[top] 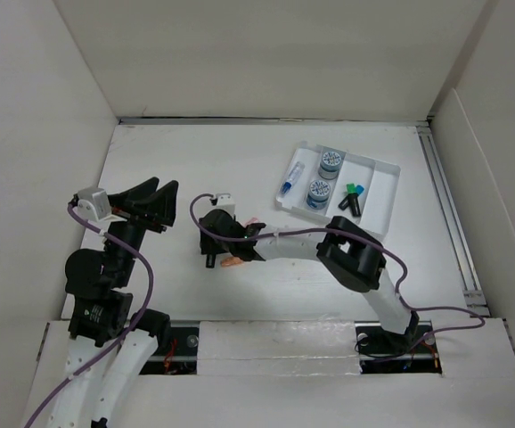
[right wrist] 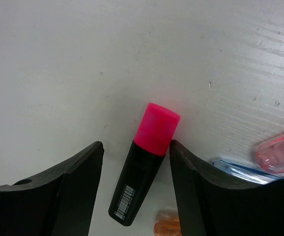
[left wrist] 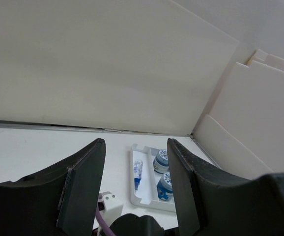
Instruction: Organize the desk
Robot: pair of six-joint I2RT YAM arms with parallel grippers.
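Across the white desk (top: 177,152) filling the walled bay, likely mid-pickup: right gripper (right wrist: 136,145) splayed wide astride the pink-capped highlighter (right wrist: 142,169), left gripper (left wrist: 136,142) open and idle; next, probably lowering, pinching, carrying to the tray (top: 384,192).

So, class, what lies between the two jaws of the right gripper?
A black highlighter with a pink cap lies flat on the desk between the open jaws of the right gripper; the right wrist view shows it.

Barcode label (right wrist: 124,207), digits illegible, on pink-capped highlighter (right wrist: 145,169)
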